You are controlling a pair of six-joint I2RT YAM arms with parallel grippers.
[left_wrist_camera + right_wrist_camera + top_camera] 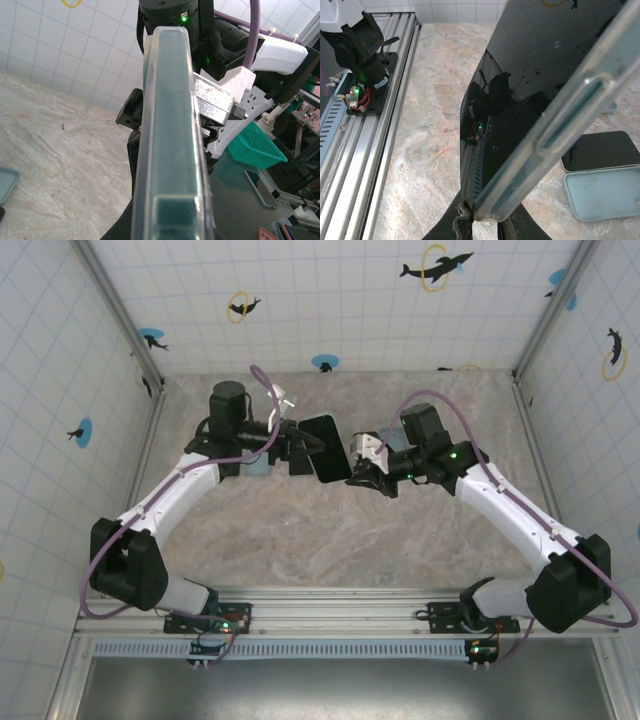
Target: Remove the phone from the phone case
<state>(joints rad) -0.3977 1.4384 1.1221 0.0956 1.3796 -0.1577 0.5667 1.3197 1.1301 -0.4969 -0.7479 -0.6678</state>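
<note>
The clear, greenish phone case (170, 125) is right up close, edge on. The left gripper (300, 452) pinches tight on it from one side, holding it up above the table (320, 540), and the right gripper is closing on it from the other. The phone (520, 90) sits inside the case, black and shiny. A second phone (602, 150) and a pale blue case (602, 192) lie side by side on the table.

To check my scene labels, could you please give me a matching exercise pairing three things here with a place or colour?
Things:
1. cased phone
2. loose black phone
3. basket

Descriptions:
A. lies flat on the table
B. teal mesh, in the background
C. held up off the table

Pairs: 1-C, 2-A, 3-B
</note>
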